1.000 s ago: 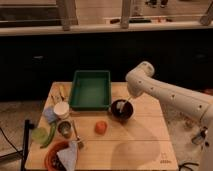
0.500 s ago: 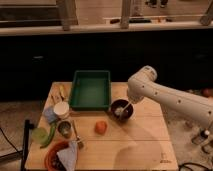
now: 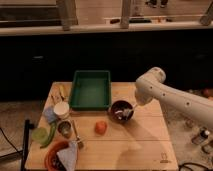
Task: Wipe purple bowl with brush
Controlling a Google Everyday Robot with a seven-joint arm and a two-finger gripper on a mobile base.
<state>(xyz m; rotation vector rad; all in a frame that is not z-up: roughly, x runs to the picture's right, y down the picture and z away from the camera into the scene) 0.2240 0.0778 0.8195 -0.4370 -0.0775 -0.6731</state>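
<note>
Since the wiping is to be done inside the purple bowl (image 3: 114, 106), the end effector (image 3: 128, 109) is held low over the bowl's right rim, at the end of the white arm (image 3: 165, 95) that is extended from the right. A pale streak, taken to be the brush (image 3: 120, 114), is seen slanting down from the end effector into the bowl's hollow, as if its head were laid against the inside. The end effector is clamped on it, not merely set beside it. The bowl is stood on the wooden surface (image 3: 140, 147) just in front of the green tray's (image 3: 90, 92) right corner, where it can be reached without the tray being crossed. The orange-red ball (image 3: 101, 127) and the metal cup (image 3: 64, 128) are found to the left, apart from the work
</note>
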